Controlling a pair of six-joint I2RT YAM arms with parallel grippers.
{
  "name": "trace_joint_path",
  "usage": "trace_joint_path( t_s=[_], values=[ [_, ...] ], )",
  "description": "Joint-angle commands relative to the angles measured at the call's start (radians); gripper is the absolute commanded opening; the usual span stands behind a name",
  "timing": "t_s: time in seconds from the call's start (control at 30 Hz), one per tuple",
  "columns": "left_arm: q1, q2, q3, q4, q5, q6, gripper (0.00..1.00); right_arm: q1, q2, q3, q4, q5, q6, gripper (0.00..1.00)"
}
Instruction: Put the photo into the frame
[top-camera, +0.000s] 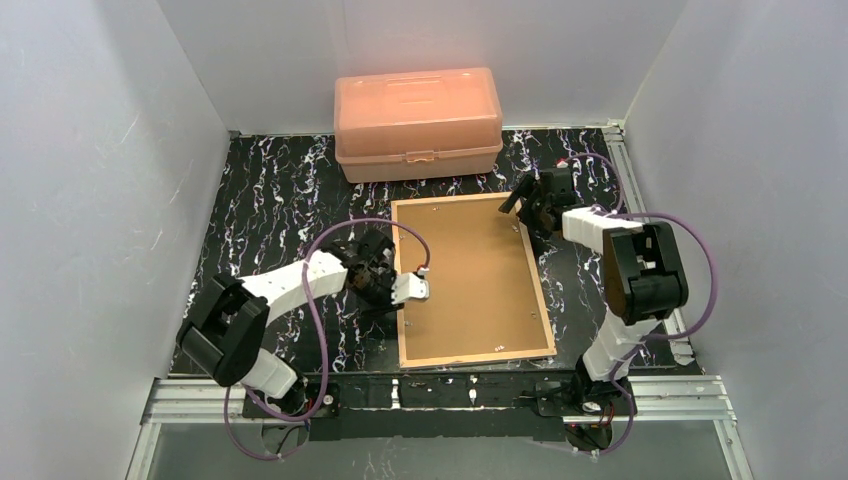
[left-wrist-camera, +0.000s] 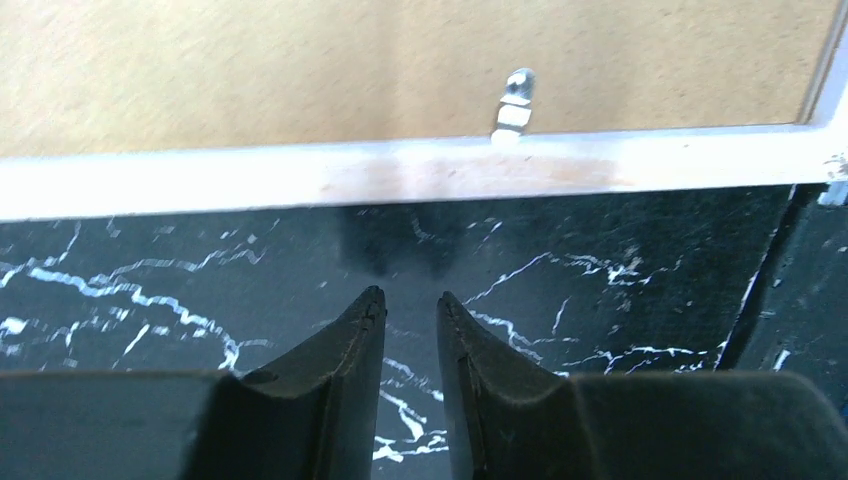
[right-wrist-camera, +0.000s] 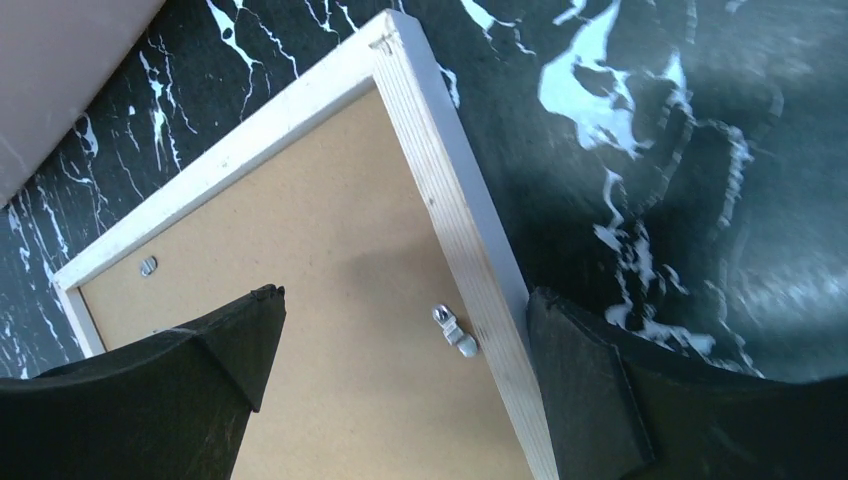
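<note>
The frame (top-camera: 536, 285) lies back up on the black marbled mat, its pale wood rails around a brown backing board (top-camera: 470, 280). The photo is hidden. My left gripper (top-camera: 420, 291) sits low at the frame's left rail (left-wrist-camera: 400, 172), facing a small metal clip (left-wrist-camera: 513, 105); its jaws stand a narrow gap apart over the mat, holding nothing (left-wrist-camera: 411, 300). My right gripper (top-camera: 522, 208) hovers at the far right corner, open wide (right-wrist-camera: 402, 300). One finger is over the board (right-wrist-camera: 340, 300) and the other outside the right rail (right-wrist-camera: 460, 220), with a clip (right-wrist-camera: 455, 330) between them.
An orange plastic box (top-camera: 418, 120) stands shut at the back, just behind the frame's far rail. White walls close in the left, right and back. Another clip (right-wrist-camera: 148, 265) sits on the far rail. An aluminium rail (top-camera: 450, 395) runs along the near edge.
</note>
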Motion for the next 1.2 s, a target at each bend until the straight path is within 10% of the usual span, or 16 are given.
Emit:
trace_joint_path(
  t_s=[0.0,1.17],
  values=[
    [-0.076,0.041,0.025,-0.016,-0.012,-0.015,0.24,0.000,0.097,0.086,0.048,-0.086,0.028,0.99],
    [-0.151,0.015,0.016,0.065,-0.101,-0.227,0.22,0.568,0.575,0.823,0.038,-0.396,0.036,0.99]
  ],
)
